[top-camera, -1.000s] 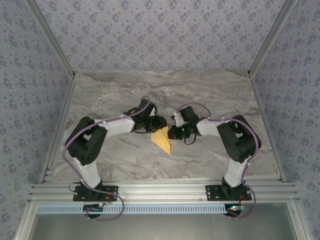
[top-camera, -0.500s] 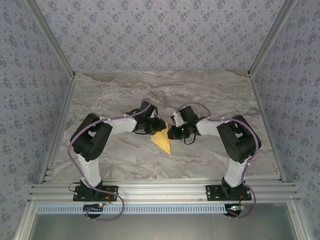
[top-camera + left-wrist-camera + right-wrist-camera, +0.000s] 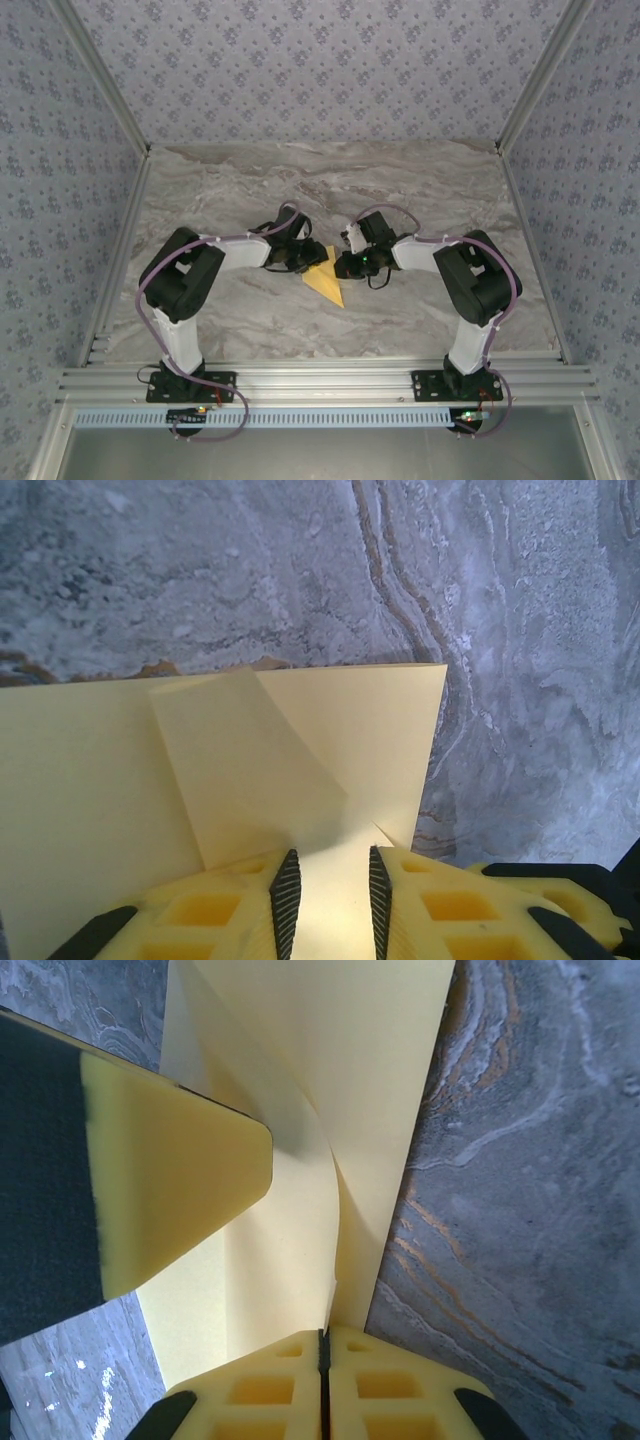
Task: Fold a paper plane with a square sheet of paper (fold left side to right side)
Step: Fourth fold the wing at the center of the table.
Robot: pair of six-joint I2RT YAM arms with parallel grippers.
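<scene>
Roughly at the middle of the grey-brown marble-patterned table point(image 3: 420, 190), a little closer to its near edge than to its far one, lay the thin mustard-yellow sheet of paper point(image 3: 326, 282). It was already creased into a narrow wedge, with its sharp tip aimed at the near edge and slightly towards the right side. The left gripper point(image 3: 308, 262) met the paper's wide far end from the left, and the right gripper point(image 3: 340, 266) met it from the right, so the two black heads nearly faced each other over the sheet. In the left wrist view, a paler flap of the paper lay slanted across the flat layer beneath it, its lower edge running under the yellow fingers point(image 3: 250, 910). Those fingers stood only narrowly apart, their ribbed black pads showing on either side of a strip of paper visible in the gap. I could not tell whether either pad actually touched the sheet. In the right wrist view, the right gripper's yellow fingers point(image 3: 270, 1395) were pressed together with no gap at the seam, and a curled, lifted fold of the paper ran straight down into that seam, pinched there. One broad yellow finger of the left gripper reached in over the paper from the left of that view. Lilac cables looped along both white-and-black arms, and blue-grey walls printed with small floral sprigs closed in the table's left, right and far edges.
</scene>
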